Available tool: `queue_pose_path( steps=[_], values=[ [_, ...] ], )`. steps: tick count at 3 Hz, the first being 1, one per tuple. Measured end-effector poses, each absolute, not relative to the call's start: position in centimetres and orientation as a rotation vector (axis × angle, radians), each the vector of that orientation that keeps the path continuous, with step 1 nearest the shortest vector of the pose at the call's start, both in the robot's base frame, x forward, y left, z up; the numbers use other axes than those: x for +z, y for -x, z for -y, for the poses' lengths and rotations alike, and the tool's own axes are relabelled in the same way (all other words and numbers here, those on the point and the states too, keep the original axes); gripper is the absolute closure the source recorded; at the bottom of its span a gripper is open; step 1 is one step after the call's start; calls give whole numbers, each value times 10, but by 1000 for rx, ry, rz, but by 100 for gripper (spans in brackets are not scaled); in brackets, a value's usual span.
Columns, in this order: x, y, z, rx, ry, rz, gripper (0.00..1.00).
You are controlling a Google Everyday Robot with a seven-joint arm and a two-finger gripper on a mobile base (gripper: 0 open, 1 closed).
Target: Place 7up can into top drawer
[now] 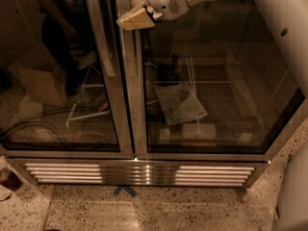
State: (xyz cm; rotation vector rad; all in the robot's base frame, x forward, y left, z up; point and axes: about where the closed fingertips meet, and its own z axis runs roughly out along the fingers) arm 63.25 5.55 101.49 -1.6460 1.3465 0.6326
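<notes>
My gripper (134, 16) is at the top of the camera view, its pale fingers held in front of the centre post of a glass-door cabinet, on a white arm that comes in from the upper right. No 7up can shows anywhere in the view. No top drawer shows either. The fingers (136, 19) lie close together with nothing visible between them.
A two-door glass cabinet (134, 105) fills the view, with a long handle (103, 37) on the left door. Inside lie wire racks (211, 88), a paper sheet (180, 104) and a cardboard box (36, 81). A metal grille (137, 173) runs along the base above speckled floor (159, 211).
</notes>
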Motion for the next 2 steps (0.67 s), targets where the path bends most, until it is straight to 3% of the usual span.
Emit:
queue_pose_path(
  steps=[2],
  values=[
    [1014, -630, -55, 645, 1646, -1347, 100]
  ],
)
